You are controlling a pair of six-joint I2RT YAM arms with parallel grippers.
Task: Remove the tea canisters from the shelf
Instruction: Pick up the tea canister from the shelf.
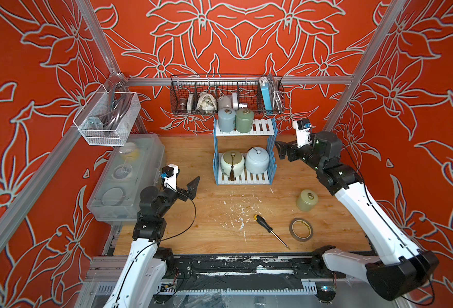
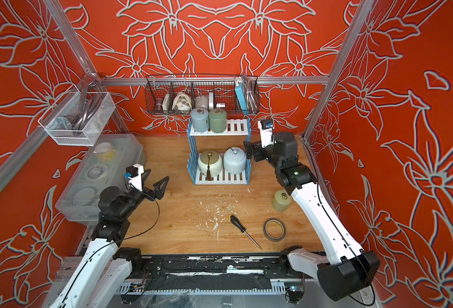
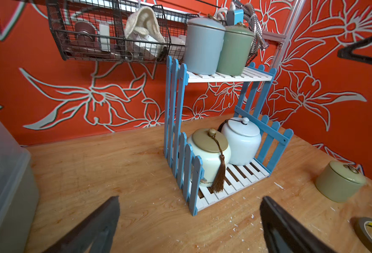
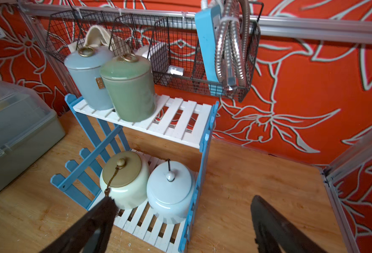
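Status: 1 of 5 canisters is off the shelf (image 1: 262, 126). The yellow-green canister (image 1: 307, 200) stands upright on the table (image 1: 193, 234) to the right of the rack, near the right forearm and clear of the shelf front, so I count it as removed. Top board: grey-blue canister (image 1: 226, 120) and sage green canister (image 1: 244, 120) are touching at the left end, and the right part of the board is bare. Lower board: cream canister (image 1: 232, 163) and pale blue-white canister (image 1: 257, 160) sit side by side, with the cream one's tassel hanging down its front onto the slats. Right gripper (image 1: 280, 150) hovers just beside the shelf's right pickets, at about the height of the top canisters, jaws wide and empty. My reading is that it is lined up for the sage green canister, since the bare board gives it side access there. Left gripper (image 2: 154, 179) is also spread wide and empty, well apart from the rack at front left and facing the open front. That suits the cream canister, because the picket sides block any sideways entry below. The black wire basket (image 1: 193, 106) hangs close behind the top canisters, so drawing them out forward looks safer. The screwdriver (image 1: 270, 230) and tape roll (image 1: 301, 229) take up table space near the front.
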